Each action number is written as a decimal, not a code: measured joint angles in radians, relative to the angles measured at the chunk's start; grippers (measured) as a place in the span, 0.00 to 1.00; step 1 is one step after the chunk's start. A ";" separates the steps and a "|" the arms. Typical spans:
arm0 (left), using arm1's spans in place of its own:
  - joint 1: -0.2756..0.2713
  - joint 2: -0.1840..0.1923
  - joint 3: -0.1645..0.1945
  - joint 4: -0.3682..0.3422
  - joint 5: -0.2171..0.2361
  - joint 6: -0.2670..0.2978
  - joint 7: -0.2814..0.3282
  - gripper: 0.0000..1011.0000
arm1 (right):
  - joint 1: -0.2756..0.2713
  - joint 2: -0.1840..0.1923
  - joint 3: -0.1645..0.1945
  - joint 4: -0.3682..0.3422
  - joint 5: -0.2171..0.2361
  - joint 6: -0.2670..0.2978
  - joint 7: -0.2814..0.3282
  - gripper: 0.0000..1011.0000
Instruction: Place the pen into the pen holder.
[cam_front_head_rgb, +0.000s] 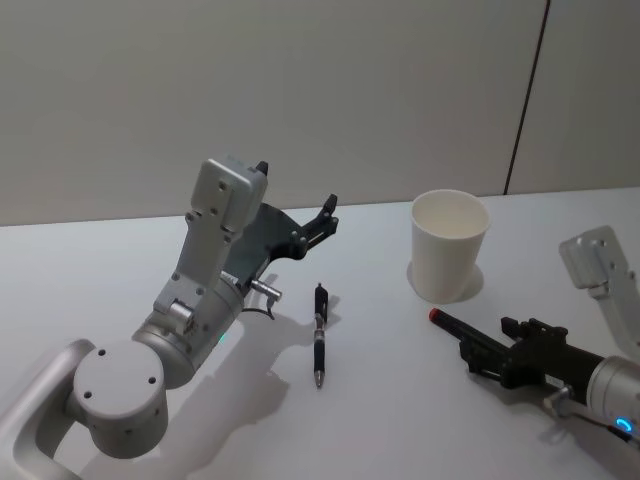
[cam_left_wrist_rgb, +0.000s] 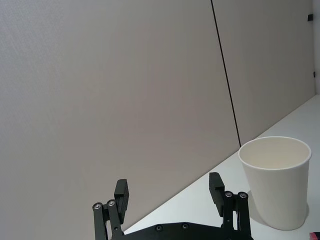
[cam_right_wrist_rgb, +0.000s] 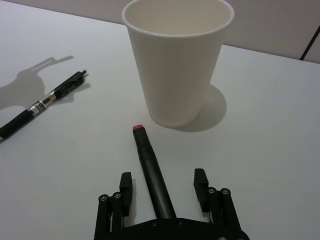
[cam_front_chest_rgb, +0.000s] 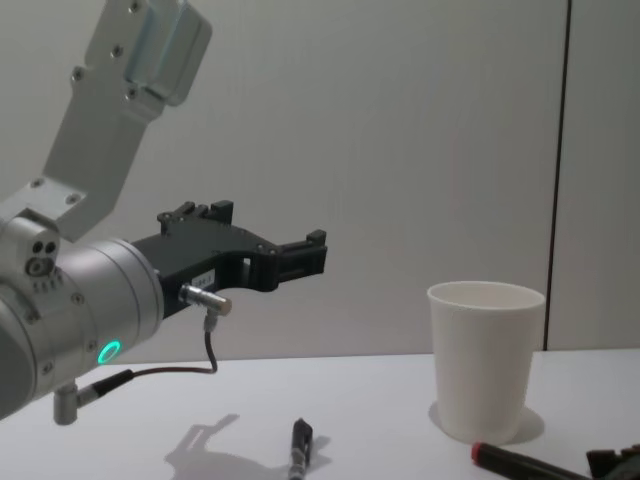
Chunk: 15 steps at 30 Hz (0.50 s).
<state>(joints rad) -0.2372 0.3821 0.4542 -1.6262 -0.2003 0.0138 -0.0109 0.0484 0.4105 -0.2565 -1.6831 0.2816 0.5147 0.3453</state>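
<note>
Tipping threatens: the red-tipped pen (cam_right_wrist_rgb: 150, 170) lies on the counter (cam_front_head_rgb: 150, 260), near right, tip close to the pen holder (cam_front_head_rgb: 450, 245), inside the wide right tool (cam_right_wrist_rgb: 163, 176); a shove could topple the holder. The left tool (cam_left_wrist_rgb: 168, 180) hovers wide, empty.

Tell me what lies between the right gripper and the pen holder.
A red-tipped black pen, pointing at the pen holder from the right gripper; bare table beyond its tip, in the right wrist view.

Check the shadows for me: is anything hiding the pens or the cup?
Head view: the soft shadow of the left arm lies beside the black pen, not over it. Right wrist view: the pen holder casts a faint shadow; the red-tipped pen is clear. No glare.
</note>
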 joint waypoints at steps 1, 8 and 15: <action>0.000 0.000 0.000 0.000 0.000 0.000 0.000 0.99 | 0.000 -0.001 0.000 0.000 0.002 -0.001 -0.002 0.75; 0.000 0.000 0.000 0.000 0.000 0.000 0.000 0.99 | -0.002 -0.002 0.001 -0.002 0.010 -0.005 -0.007 0.70; 0.000 0.000 0.000 0.000 0.000 0.000 0.000 0.99 | -0.002 -0.004 0.001 -0.003 0.015 -0.007 -0.009 0.66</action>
<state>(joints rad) -0.2372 0.3821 0.4542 -1.6262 -0.2004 0.0139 -0.0109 0.0462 0.4068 -0.2553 -1.6861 0.2964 0.5075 0.3361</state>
